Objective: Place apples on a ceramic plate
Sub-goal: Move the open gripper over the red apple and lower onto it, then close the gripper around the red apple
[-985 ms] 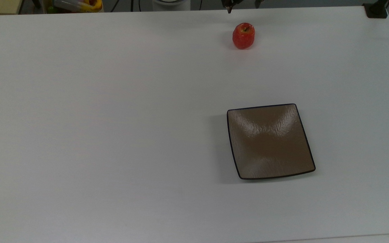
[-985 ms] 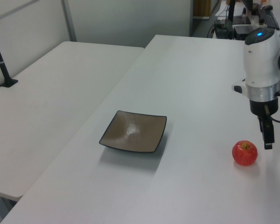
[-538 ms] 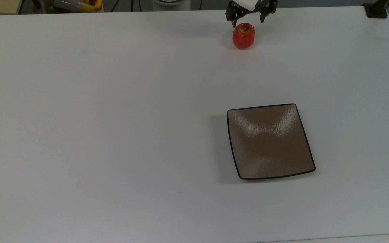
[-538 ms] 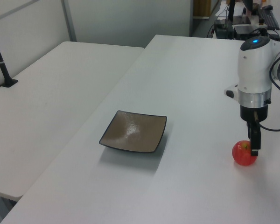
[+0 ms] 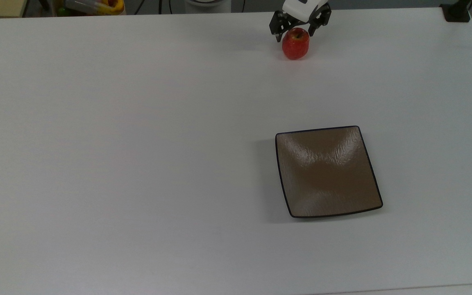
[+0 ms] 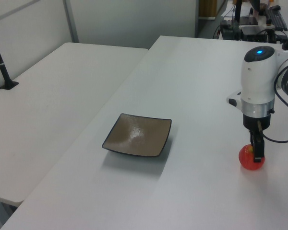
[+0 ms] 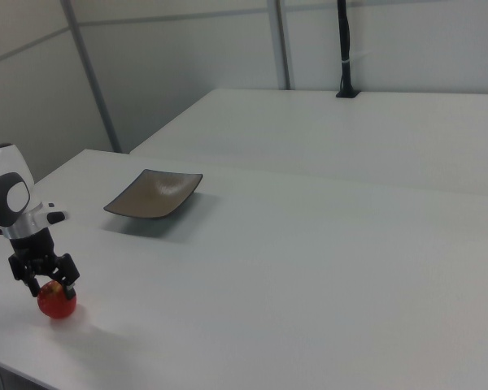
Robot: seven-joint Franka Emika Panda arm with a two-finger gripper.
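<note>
The tool (image 5: 296, 32), fingers spread, straddles the apple (image 5: 296, 44) on the table (image 5: 137, 123), well apart from the ceramic plate (image 5: 328, 172).

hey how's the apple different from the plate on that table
The apple is small, round and red; the plate is much wider, square, shallow and brown. The apple sits right under the open gripper at the top view's upper edge; the plate lies apart from it, with nothing on it. Both are glossy and rest on the white table.
</note>
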